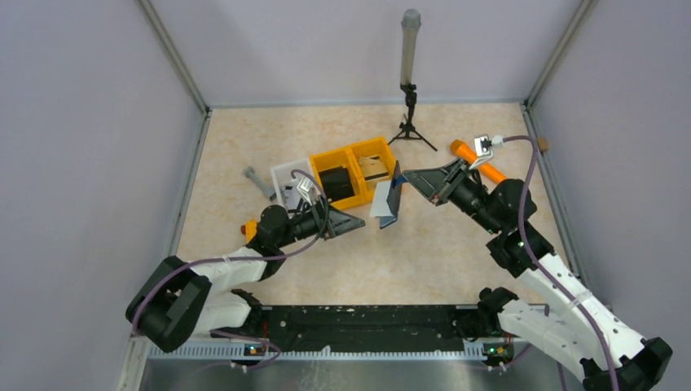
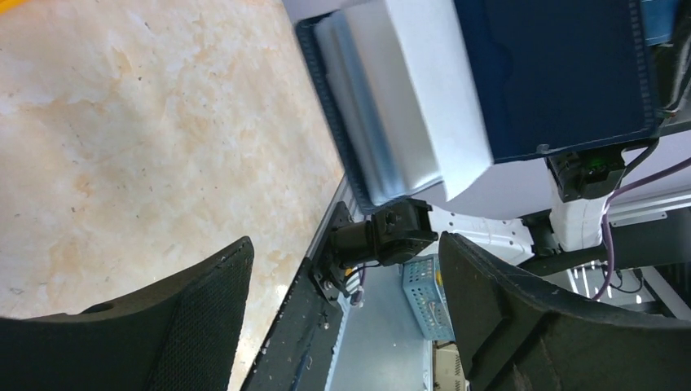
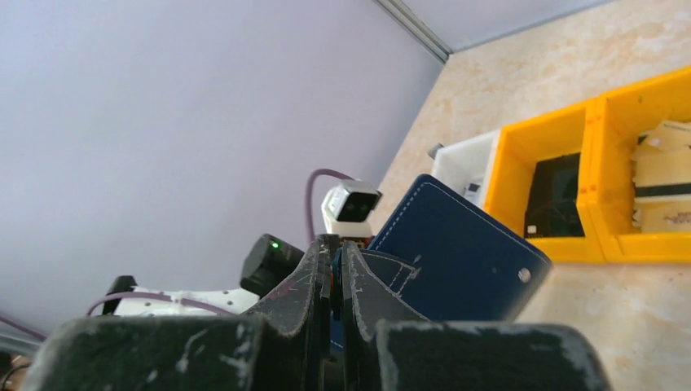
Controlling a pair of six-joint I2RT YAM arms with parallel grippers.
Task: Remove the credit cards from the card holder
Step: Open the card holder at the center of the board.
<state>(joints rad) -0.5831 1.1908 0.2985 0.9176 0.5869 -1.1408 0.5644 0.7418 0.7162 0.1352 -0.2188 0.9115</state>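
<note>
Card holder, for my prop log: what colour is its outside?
Dark navy blue card holder, clearest in right wrist view.

The left gripper [image 2: 344, 244] has its two black fingers [image 2: 187, 318] wide apart at the bottom of the view, w/ nothing between them. At top right is the navy card holder [image 2: 562, 73], opened, w/ its pale inner face [image 2: 407, 81] on the left of the navy part. The beige marbled table [image 2: 122, 147] fills the left side, and a purple cable [image 2: 607, 244] runs by white arm parts at the right.

Overhead cam; wrist cams near card holder [image 1: 389, 202]
</note>
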